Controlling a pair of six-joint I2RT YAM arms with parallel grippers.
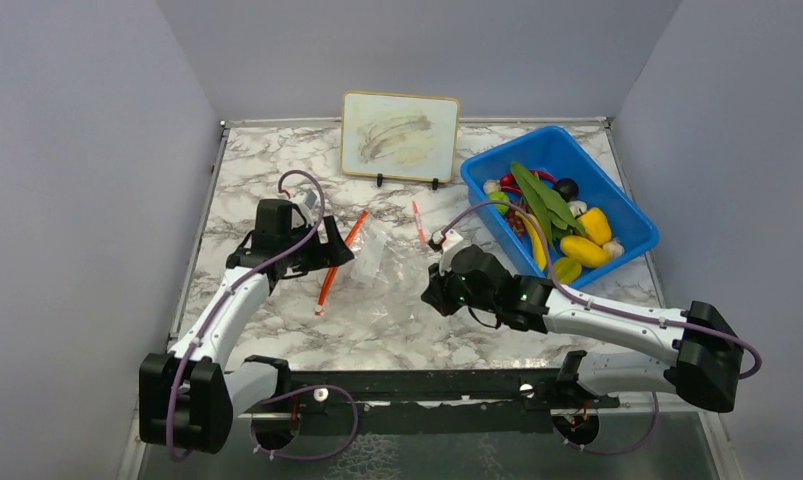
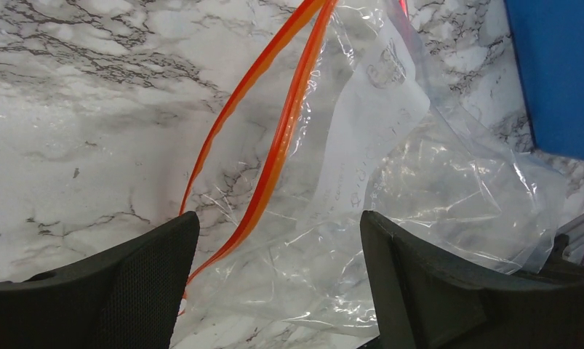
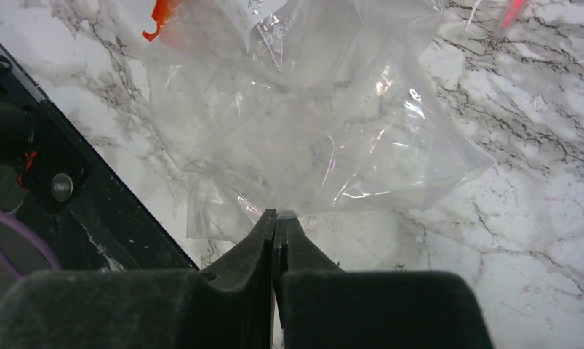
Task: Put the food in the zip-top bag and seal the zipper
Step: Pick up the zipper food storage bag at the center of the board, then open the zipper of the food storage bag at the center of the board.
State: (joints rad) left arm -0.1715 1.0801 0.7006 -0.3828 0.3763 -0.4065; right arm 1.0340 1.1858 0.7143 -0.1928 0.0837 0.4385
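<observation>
Bright, even light from overhead; shadows under the arms on the desk (image 1: 377,330) are soft and faint. Top view sharp, side walls dimmer. White glints on the zip-top bag (image 2: 434,189) film in both wrist views. Close-up left fingers (image 2: 129,291) dark, slightly soft; blue bin (image 2: 558,73) edge soft too.

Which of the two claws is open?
The left gripper: its jaws stand wide apart over the bag; the right gripper is pinched shut on it.
</observation>
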